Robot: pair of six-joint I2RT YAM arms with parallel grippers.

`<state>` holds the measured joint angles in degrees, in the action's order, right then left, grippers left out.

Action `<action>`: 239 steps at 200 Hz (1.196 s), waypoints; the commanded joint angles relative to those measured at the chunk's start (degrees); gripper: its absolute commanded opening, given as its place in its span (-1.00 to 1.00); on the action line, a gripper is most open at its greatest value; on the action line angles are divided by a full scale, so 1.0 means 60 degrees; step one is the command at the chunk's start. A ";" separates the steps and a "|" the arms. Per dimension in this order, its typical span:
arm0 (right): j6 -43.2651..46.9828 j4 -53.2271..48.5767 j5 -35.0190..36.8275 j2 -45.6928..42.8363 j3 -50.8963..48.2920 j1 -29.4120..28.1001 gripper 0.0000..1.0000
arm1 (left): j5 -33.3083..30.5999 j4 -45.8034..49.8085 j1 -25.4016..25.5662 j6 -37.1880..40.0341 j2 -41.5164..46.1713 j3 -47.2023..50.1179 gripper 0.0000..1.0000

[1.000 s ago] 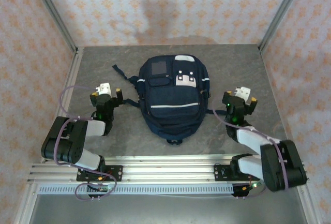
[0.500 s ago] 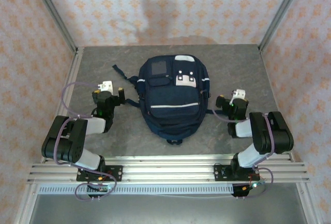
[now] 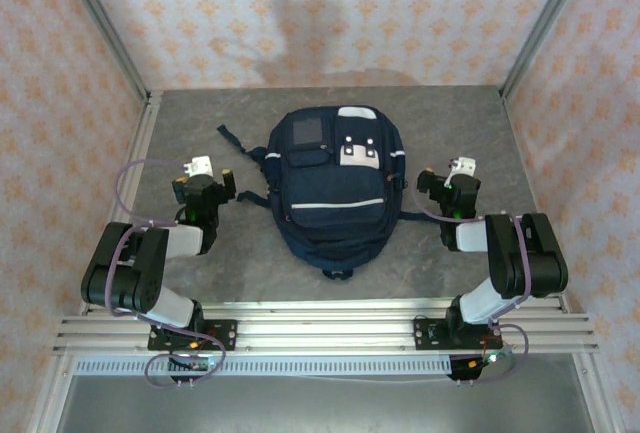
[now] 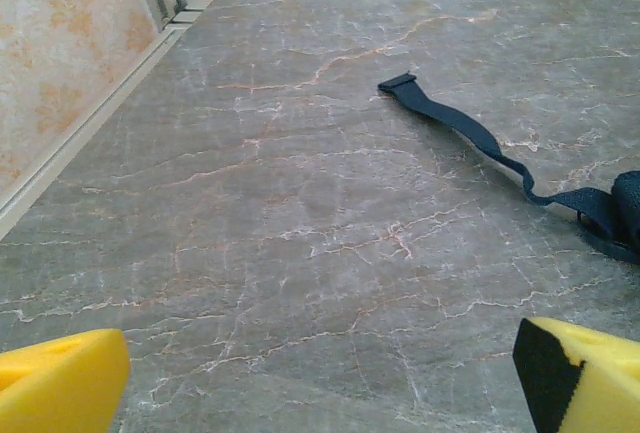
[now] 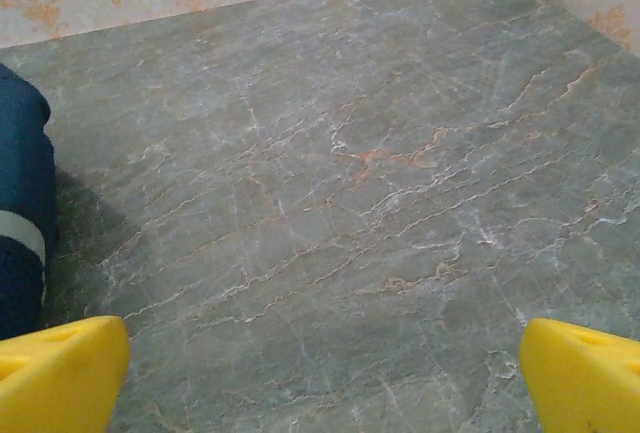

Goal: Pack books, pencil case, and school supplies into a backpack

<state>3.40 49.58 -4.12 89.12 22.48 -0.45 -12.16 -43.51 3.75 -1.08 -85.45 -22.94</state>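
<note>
Backpack (image 3: 335,193), navy fabric, rounded, is laid flat on marbled grey table (image 3: 480,123). Left gripper (image 3: 205,183) and right gripper (image 3: 447,179) are spread wide, empty.

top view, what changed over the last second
The right arm folded in, its elbow drawing back from the right edge, and the right gripper edged slightly forward beside the backpack. Nothing was grasped or released. The left gripper, open like the right, barely shifted; the backpack stayed put.
</note>
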 commanded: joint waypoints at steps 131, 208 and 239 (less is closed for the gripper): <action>0.0122 0.0160 0.1156 -0.0117 -0.0062 -0.0394 0.99 | 0.1297 0.0218 -0.0199 0.0356 -0.0081 -0.0293 1.00; 0.0122 0.0189 0.1148 -0.0106 -0.0063 -0.0394 0.99 | 0.1294 0.0204 -0.0193 0.0360 -0.0078 -0.0278 1.00; 0.0130 0.0189 0.1155 -0.0110 -0.0070 -0.0394 0.99 | 0.1295 0.0194 -0.0200 0.0356 -0.0077 -0.0278 1.00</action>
<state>3.66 49.08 1.76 89.12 22.37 -2.85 -4.69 -42.85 2.94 0.32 -85.56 -23.53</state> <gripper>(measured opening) 0.994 0.998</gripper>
